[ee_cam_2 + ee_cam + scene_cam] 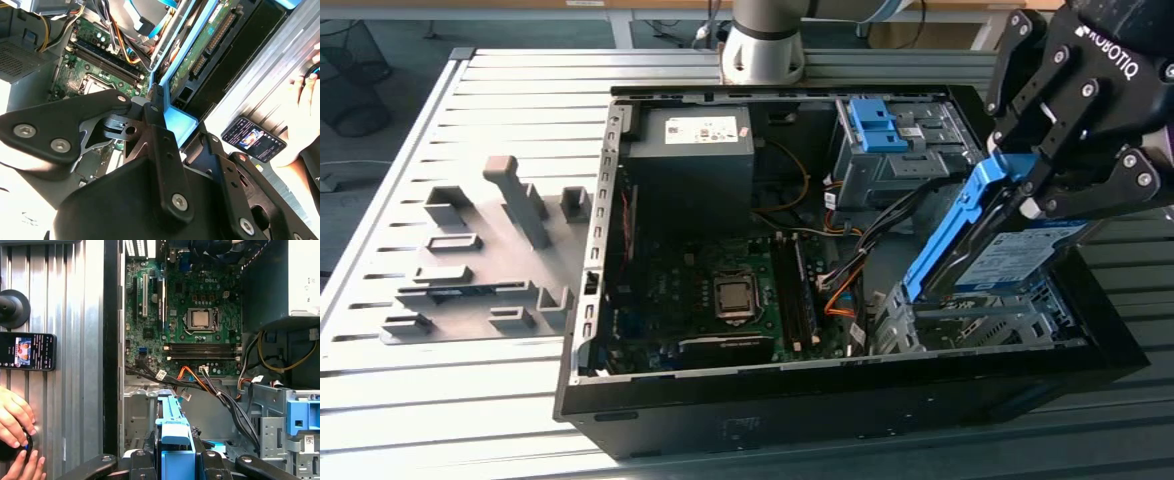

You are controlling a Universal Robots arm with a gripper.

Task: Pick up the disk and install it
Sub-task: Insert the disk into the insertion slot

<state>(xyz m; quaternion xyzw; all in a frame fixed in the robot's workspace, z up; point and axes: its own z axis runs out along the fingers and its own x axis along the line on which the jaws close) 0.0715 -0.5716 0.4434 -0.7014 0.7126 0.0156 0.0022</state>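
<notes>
Slatted metal table, open computer case lying on its side on it, motherboard facing up. Grey fixture block sits on the table toward the exterior view's left, apart from the case.

Gripper is over the case corner at the exterior view's right, fingers closed on the upper end of the disk. The disk hangs tilted, label facing out, its blue rail toward the motherboard. Its lower end is at the mouth of the metal drive cage; can't tell if they touch.

In the second wrist view the disk's green circuit-board side shows past the gripper. In the first wrist view the blue rail sits clamped between the fingers.

Inside the case: grey power supply with white sticker at the far side, bare blue bracket beside it, well apart from the disk.

A phone lies on the table beside the case, with a person's hand near it.
</notes>
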